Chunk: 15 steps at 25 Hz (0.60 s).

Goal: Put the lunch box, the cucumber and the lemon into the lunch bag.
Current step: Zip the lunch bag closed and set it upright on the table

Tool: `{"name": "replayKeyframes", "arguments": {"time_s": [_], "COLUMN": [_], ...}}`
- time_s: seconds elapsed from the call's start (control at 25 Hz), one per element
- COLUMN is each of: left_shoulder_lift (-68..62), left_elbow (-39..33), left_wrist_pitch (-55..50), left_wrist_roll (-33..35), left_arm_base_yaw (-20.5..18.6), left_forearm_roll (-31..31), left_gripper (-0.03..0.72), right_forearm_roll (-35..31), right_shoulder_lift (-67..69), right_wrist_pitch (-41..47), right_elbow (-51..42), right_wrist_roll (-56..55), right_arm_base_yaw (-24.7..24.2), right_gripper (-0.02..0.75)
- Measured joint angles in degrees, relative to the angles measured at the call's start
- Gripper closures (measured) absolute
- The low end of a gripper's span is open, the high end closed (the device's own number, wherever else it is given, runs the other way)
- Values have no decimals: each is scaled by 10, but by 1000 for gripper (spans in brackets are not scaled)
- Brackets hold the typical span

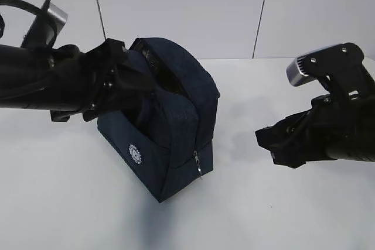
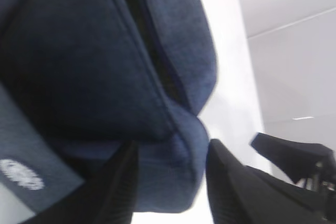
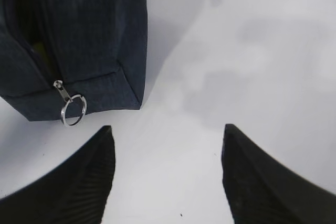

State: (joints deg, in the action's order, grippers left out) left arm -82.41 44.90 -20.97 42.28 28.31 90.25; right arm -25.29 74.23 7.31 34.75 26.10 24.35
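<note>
Your left gripper (image 2: 170, 182) is part open at the lunch bag's opening, your right gripper (image 3: 165, 177) hangs open and empty beside it, no food showing; next, judge whether anything remains to load.

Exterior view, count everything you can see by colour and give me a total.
Dark navy: 1, the boxy fabric lunch bag
Black: 2, the left gripper and the right gripper
White: 1, the table
Total: 4

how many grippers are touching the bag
1. The left gripper has its fingers apart at the bag's opening. The right gripper hangs open over the table, apart from it.
</note>
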Motion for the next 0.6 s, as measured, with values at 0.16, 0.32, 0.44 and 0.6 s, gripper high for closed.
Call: {"name": "replayKeyframes", "arguments": {"time_s": [0.16, 0.32, 0.44, 0.6], "left_shoulder_lift": [-2, -2, -2, -2], "left_elbow": [0, 0, 0, 0], "left_wrist_pitch": [-38, -27, 35, 134], "left_wrist_roll": [122, 234, 254, 259], "left_arm_base_yaw": [0, 26, 68, 130], "left_forearm_roll": [64, 61, 25, 17], "left_gripper": [377, 377, 377, 377], "right_forearm_roll": [-1, -1, -1, -1], "right_shoulder_lift": [-1, -1, -1, -1], "right_wrist_pitch": [-1, 5, 14, 24], "right_elbow": [0, 0, 0, 0], "right_wrist_roll": [0, 1, 1, 3], "right_arm_base_yaw": [0, 0, 0, 0], "right_gripper": [253, 253, 253, 253]}}
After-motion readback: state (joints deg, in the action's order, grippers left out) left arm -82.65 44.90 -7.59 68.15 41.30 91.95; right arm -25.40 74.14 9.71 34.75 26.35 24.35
